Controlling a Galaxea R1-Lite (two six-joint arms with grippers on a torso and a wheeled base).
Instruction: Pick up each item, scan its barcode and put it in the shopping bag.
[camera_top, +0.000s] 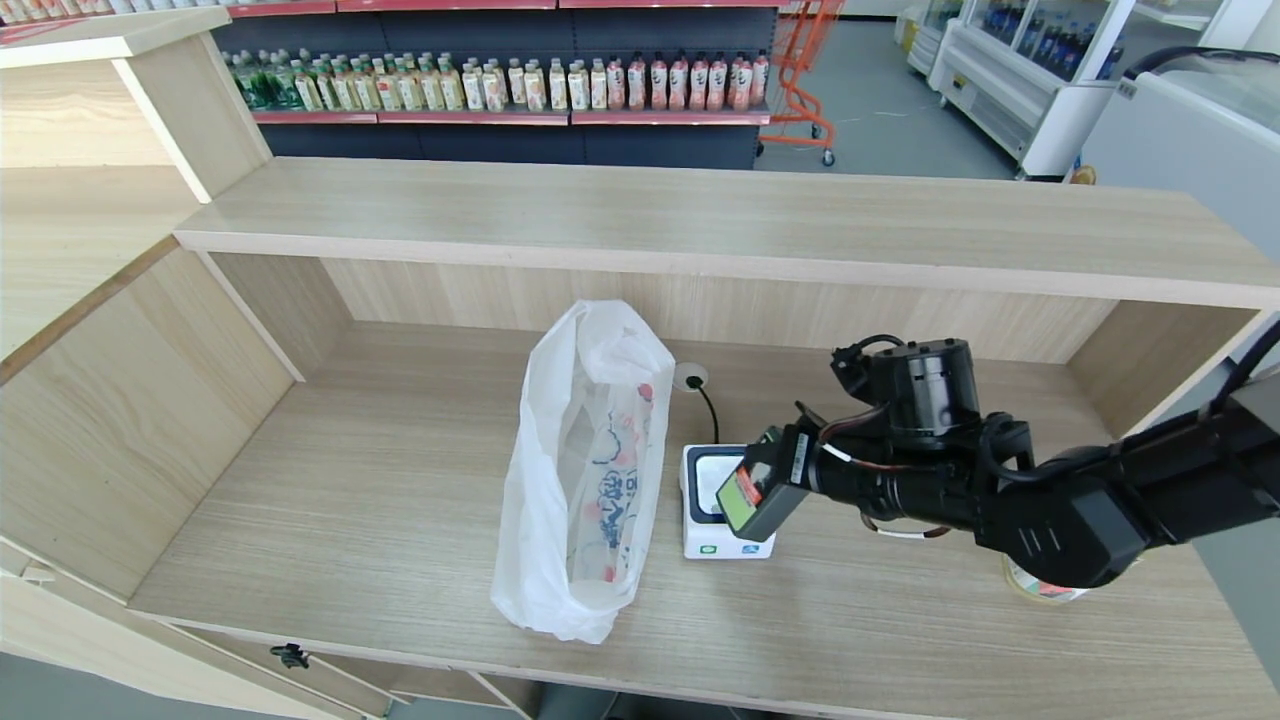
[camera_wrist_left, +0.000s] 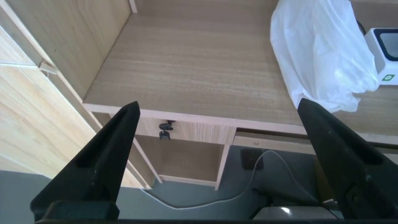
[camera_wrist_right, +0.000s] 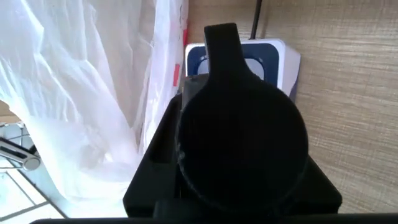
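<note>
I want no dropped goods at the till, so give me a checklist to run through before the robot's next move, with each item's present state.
1. Dark box with green-and-red label gripped by right hand: ok.
2. Box held over white scanner block: ok.
3. Barcode facing the scanner: cannot tell.
4. White plastic shopping bag beside the scanner, mouth looks open: ok.
5. Left hand open, clear of the bag, out past the front edge of the light wooden counter: ok.
</note>
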